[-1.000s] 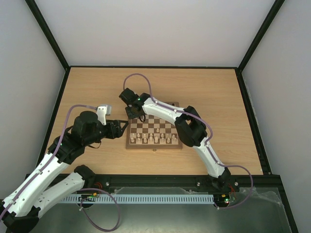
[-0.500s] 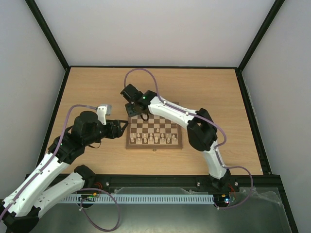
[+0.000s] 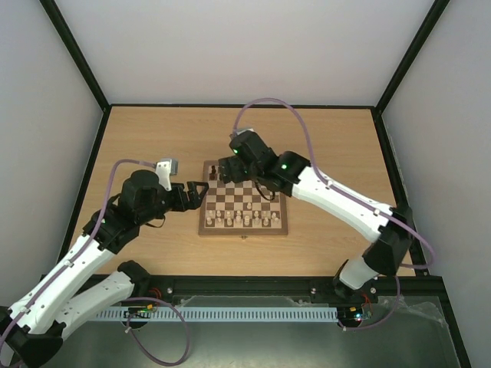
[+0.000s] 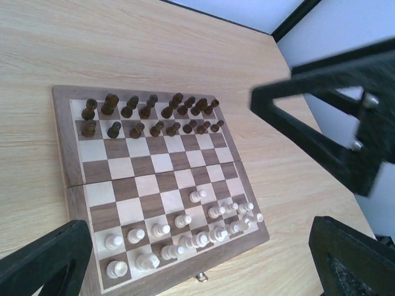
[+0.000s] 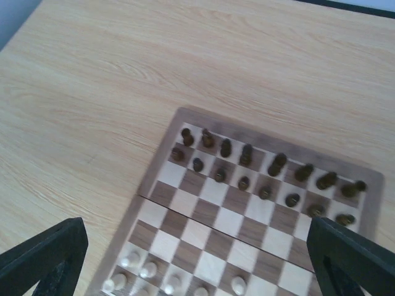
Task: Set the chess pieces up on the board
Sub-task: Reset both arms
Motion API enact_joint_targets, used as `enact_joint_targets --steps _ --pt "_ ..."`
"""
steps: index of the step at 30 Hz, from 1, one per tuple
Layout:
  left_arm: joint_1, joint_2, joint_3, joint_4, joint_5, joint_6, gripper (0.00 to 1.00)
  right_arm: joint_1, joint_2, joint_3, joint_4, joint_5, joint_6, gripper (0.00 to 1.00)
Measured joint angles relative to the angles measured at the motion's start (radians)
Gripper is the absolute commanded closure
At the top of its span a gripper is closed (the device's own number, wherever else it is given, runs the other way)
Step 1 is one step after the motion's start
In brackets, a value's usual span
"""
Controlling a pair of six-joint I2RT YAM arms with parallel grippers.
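The board (image 3: 253,201) lies in the middle of the table, also seen in the left wrist view (image 4: 148,185) and the right wrist view (image 5: 210,234). The dark chess pieces (image 4: 137,130) stand in two rows along its far side (image 5: 246,154); in the top view the right arm hides most of them. My left gripper (image 3: 201,188) hovers just left of the board, open with nothing between its fingers (image 4: 197,271). Over the board's far left corner my right gripper (image 3: 221,170) is open and holds nothing (image 5: 197,265).
Pale cream pieces (image 4: 183,220) fill the board's near rows (image 3: 244,221), one standing a row forward. The right gripper's black fingers (image 4: 327,157) show at the right of the left wrist view. Black frame rails (image 3: 242,106) edge the table.
The right arm swung right over the board's far left corner, and its gripper opened. The left gripper opened wider and moved slightly toward the board.
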Motion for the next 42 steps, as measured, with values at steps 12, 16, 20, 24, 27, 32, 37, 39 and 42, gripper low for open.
enact_joint_targets --steps 12,16,20,24,27,32,37,39,42 --pt "0.002 0.165 -0.011 0.125 -0.244 -0.057 0.01 -0.177 -0.22 -0.336 0.085 0.156 0.019 0.01" --pt "0.01 0.25 -0.101 0.204 -0.317 -0.096 0.01 -0.277 -0.227 -0.432 0.136 0.196 0.03 0.01" --pt "0.014 0.301 -0.217 0.28 -0.359 -0.107 0.0 -0.341 -0.254 -0.569 0.227 0.212 0.028 0.01" --pt "0.033 0.352 -0.227 0.374 -0.429 -0.074 0.01 -0.418 -0.372 -0.733 0.365 0.202 0.018 0.01" --pt "0.073 0.386 -0.217 0.453 -0.495 -0.034 0.01 -0.509 -0.486 -0.832 0.481 0.185 0.015 0.01" --pt "0.196 0.409 -0.211 0.555 -0.594 0.026 0.0 -0.669 -0.518 -0.889 0.613 0.164 0.036 0.01" --pt "0.327 0.402 -0.26 0.718 -0.631 0.118 0.0 -0.778 -0.477 -0.951 0.723 0.157 0.065 0.01" --pt "0.377 0.403 -0.301 0.78 -0.629 0.148 0.01 -0.787 -0.446 -0.977 0.761 0.157 0.067 0.01" --pt "0.451 0.426 -0.36 0.874 -0.598 0.191 0.01 -0.787 -0.401 -1.015 0.838 0.159 0.061 0.02"
